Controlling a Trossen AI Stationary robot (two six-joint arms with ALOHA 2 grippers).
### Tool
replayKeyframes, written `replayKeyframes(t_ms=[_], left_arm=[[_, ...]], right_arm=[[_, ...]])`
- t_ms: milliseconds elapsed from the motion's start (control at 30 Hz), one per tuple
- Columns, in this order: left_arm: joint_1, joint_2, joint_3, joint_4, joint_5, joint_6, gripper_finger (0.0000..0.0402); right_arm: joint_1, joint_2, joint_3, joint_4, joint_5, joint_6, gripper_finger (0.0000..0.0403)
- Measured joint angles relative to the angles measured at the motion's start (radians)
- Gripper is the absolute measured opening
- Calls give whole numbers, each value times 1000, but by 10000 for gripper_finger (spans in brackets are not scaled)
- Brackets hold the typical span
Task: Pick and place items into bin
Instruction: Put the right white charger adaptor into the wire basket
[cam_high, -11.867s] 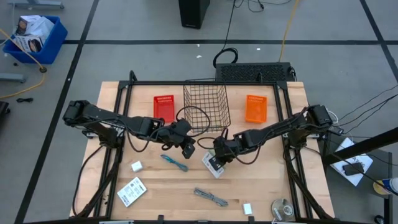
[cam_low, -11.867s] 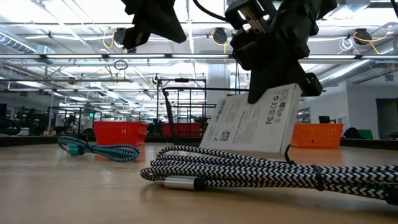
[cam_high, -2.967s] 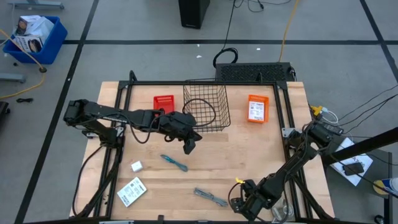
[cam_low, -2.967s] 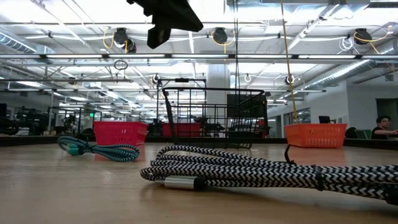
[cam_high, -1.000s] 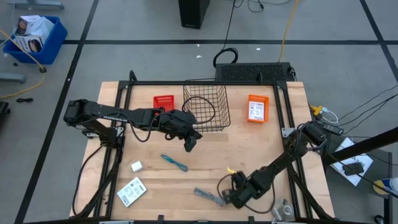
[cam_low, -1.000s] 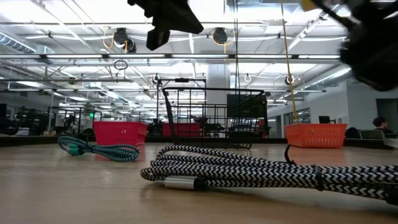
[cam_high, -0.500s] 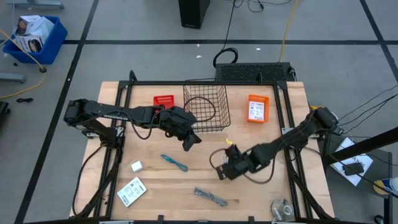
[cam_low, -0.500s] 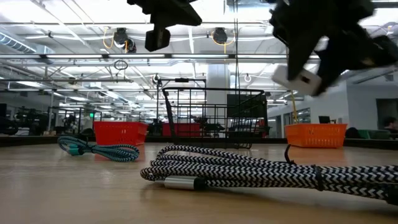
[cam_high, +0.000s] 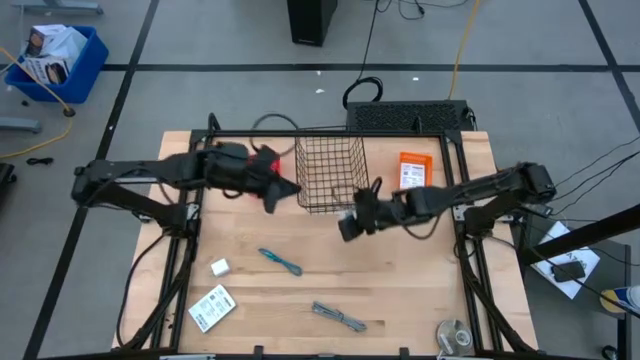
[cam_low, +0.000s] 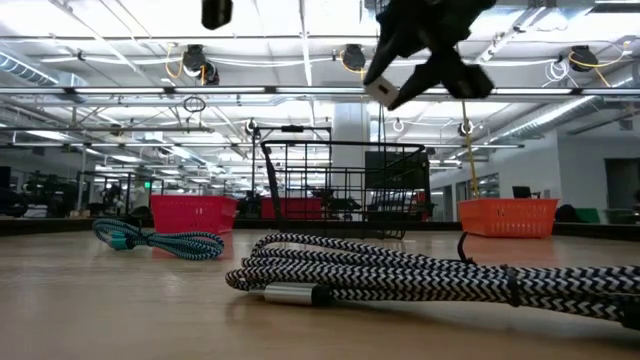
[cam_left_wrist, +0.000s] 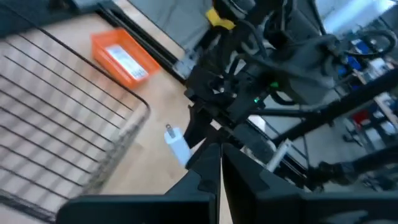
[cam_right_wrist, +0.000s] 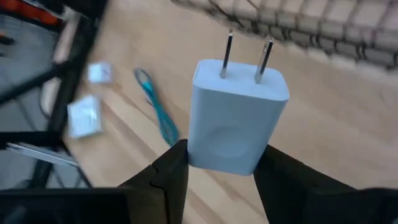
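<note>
My right gripper hangs above the table just in front of the black wire basket, shut on a white plug block that also shows in the low view. My left gripper is shut and holds nothing, raised at the basket's left side over the red bin. Lying flat on the table are another white block, a white printed packet, a teal cable and a grey braided cable. My right gripper pinches the plug block between its two fingers, which sit on its two opposite sides at the end away from the prongs. The fingers come slanting down from the table's right side. The block is lifted clear, its two prongs pointing ahead, away from the fingers.
An orange bin with a printed packet in it stands right of the wire basket. A round silver roll lies at the near right corner. Bare wood lies between the cables and the basket.
My right gripper has carried the white block up from near the table's near edge toward the far side, up to the front of the wire basket, rolling its wrist on the way. My left gripper, still shut, has risen and drawn back toward the far left, beside the red bin.
</note>
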Motion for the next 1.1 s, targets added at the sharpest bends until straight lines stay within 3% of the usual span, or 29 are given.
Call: replayKeyframes(t_ms=[200,633,867,1100], left_arm=[[19,-79,0,-29,-39,27,19],[7,-76,0,-86,-63,27,19],[17,-76,0,-86,-77,27,19],[29,-76,0,-86,-84,27,19]], right_arm=[[-146,0,2,122,-78,-118,149],[-376,0,7,208,-114,-357,147],[-447,65,142,160,-198,-493,147],[-484,219,350,-108,-284,-623,147]])
